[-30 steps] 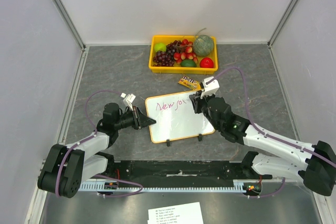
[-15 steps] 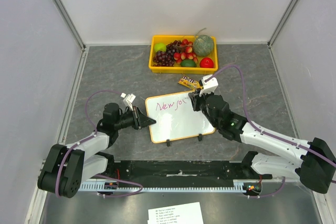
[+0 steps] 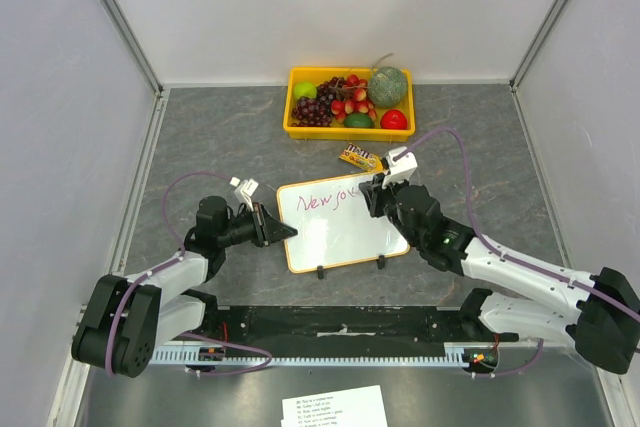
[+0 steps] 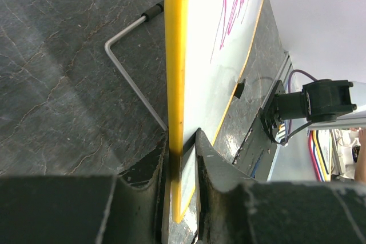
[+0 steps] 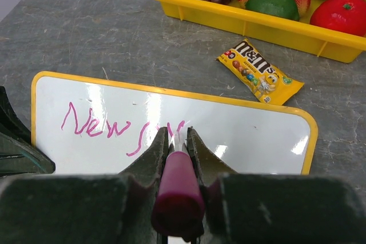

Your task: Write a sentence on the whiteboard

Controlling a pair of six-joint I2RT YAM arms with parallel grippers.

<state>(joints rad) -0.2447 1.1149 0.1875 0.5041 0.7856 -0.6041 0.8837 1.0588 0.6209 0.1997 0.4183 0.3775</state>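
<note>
The whiteboard (image 3: 345, 237) stands tilted on the table, orange-yellow framed, with two black clip feet at its near edge. My left gripper (image 3: 283, 232) is shut on its left edge; the left wrist view shows the frame (image 4: 175, 55) pinched between the left gripper's (image 4: 182, 141) jaws. The sentence (image 3: 325, 199) reads "New" plus a few pink strokes (image 5: 94, 125). My right gripper (image 5: 176, 135) is shut on a pink marker (image 5: 178, 187). Its tip sits on the board (image 5: 246, 135) at the end of the lettering.
A yellow tray (image 3: 296, 127) of fruit stands at the back. An M&M's packet (image 3: 360, 157) lies between tray and board. A printed paper sheet (image 3: 335, 409) lies at the near edge. A wire stand leg (image 4: 123, 61) sticks out behind the board.
The right gripper with the marker has shifted slightly at the board's upper middle, and the pink lettering has grown by a small stroke. The left arm and board have not moved.
</note>
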